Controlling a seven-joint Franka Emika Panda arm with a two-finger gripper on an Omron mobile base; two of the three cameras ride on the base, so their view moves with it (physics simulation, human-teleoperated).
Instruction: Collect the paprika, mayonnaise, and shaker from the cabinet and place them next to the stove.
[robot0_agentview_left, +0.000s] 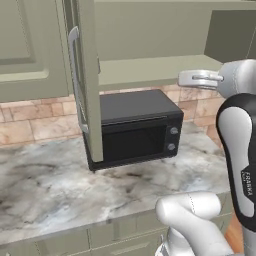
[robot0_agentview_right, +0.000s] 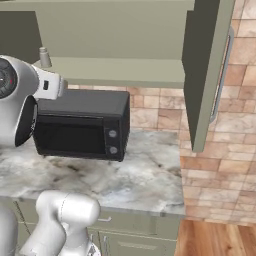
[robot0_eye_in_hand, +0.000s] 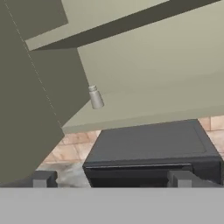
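The step in hand looked like the reach for the small plain grey shaker (robot0_eye_in_hand: 96, 97) — it stood upright on the lower shelf of the olive grey-green wall cabinet (robot0_eye_in_hand: 144, 61), left of centre in the hand view, above the black box-shaped microwave (robot0_eye_in_hand: 151, 146). The two-finger gripper (robot0_eye_in_hand: 111, 179) stood wide open, holding nothing. Next, it probably needed to rise and advance until its jaws straddled the domed cylinder.

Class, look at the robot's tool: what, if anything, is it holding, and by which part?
Nothing is held. The tool stands open and empty, with the shaker on the cabinet shelf ahead.
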